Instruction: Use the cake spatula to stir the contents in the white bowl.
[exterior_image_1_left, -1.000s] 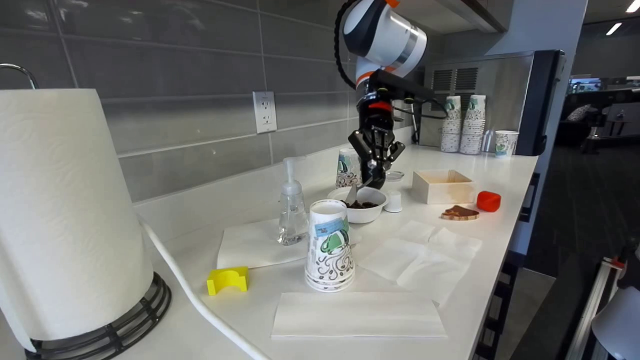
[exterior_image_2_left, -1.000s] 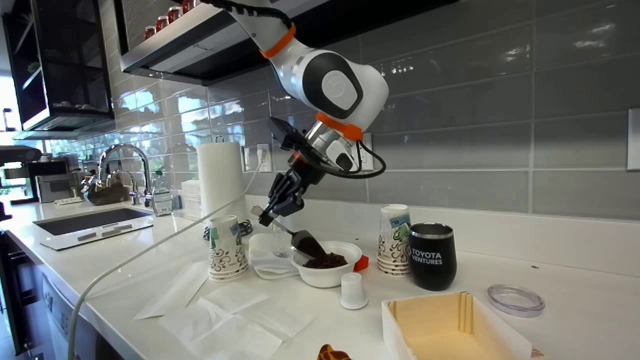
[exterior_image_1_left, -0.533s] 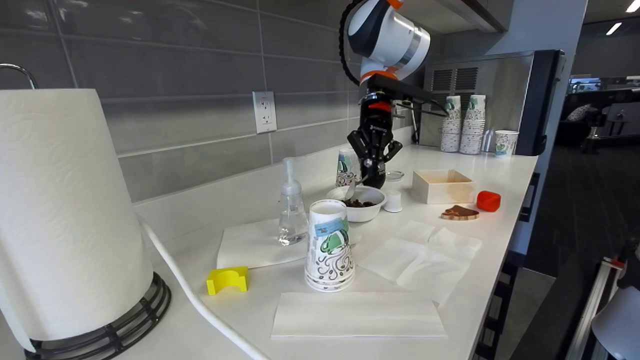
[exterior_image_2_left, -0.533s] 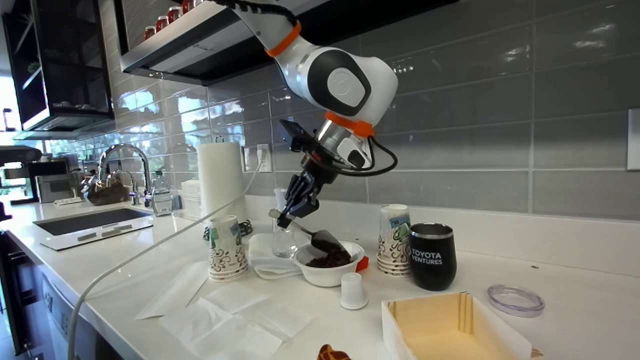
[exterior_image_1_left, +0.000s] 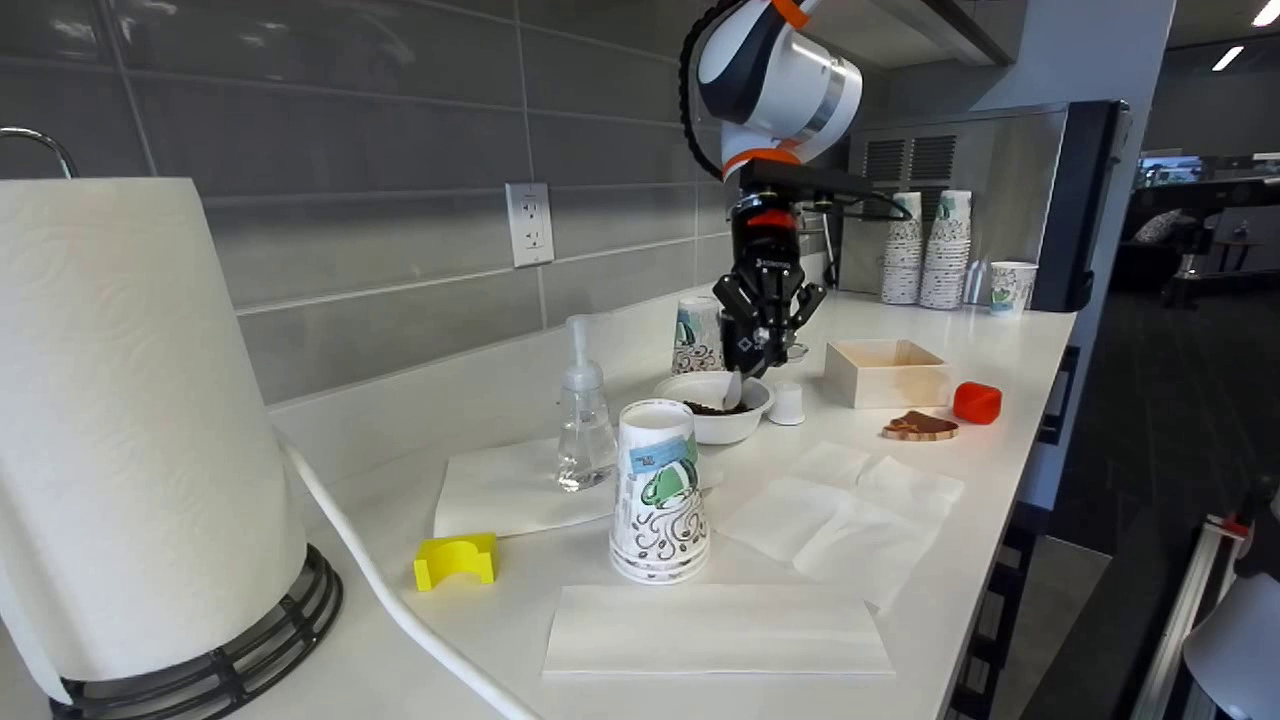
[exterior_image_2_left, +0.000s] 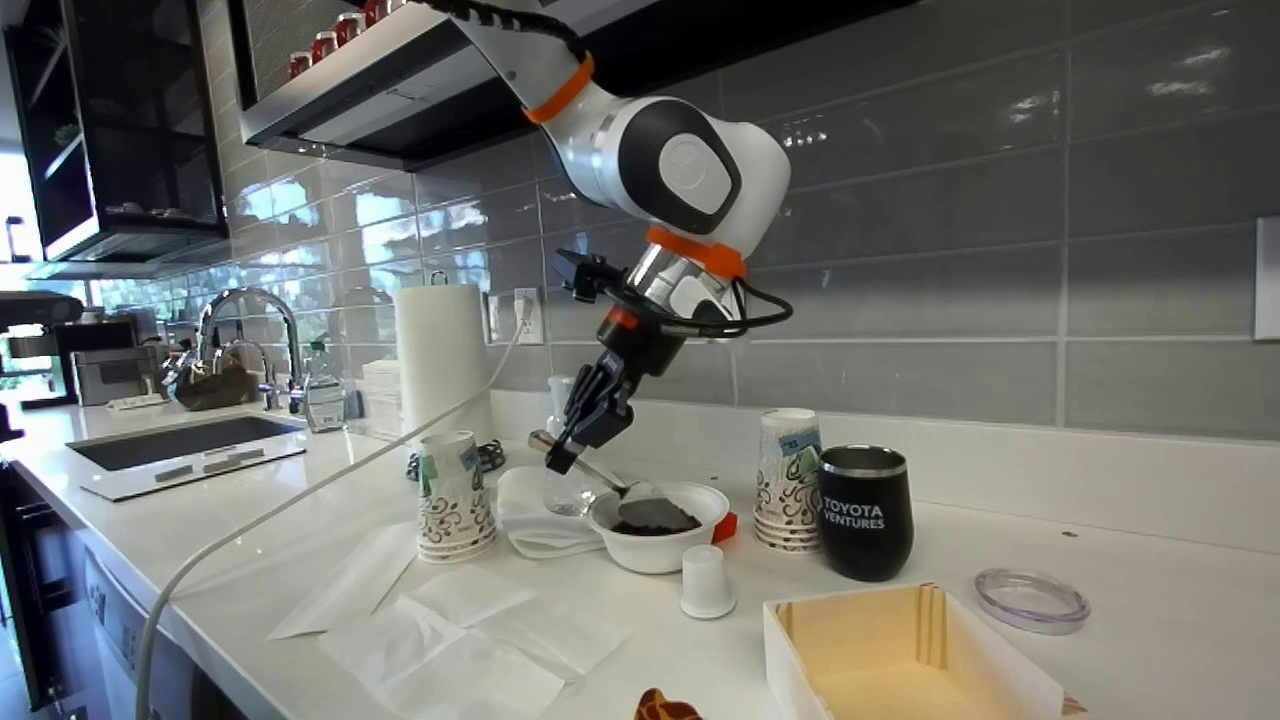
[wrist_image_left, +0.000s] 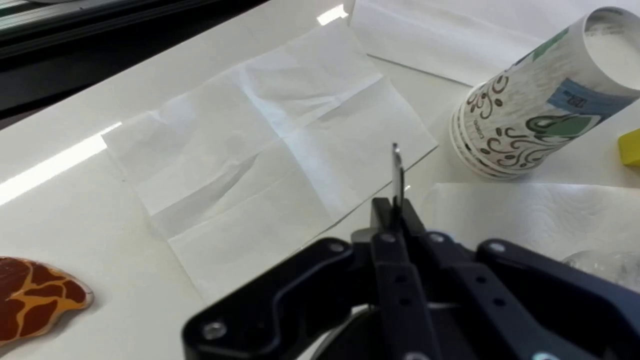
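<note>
The claw (wrist_image_left: 396, 210) had hold of the cake spatula (exterior_image_2_left: 648, 510), which slanted down to the dark contents (exterior_image_1_left: 708, 409) in the white bowl (exterior_image_2_left: 650, 555). The bowl stood toward the wall-side edge of the tabletop (exterior_image_2_left: 1190, 600).

The spatula (exterior_image_2_left: 652, 511) partly hides the contents (exterior_image_1_left: 704, 409).

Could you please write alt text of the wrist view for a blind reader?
A black gripper holds the cake spatula, its thin metal end jutting out, above a white counter. On it are creased white paper, a stack of printed cups and, cut off at left, a steak-shaped piece.
</note>
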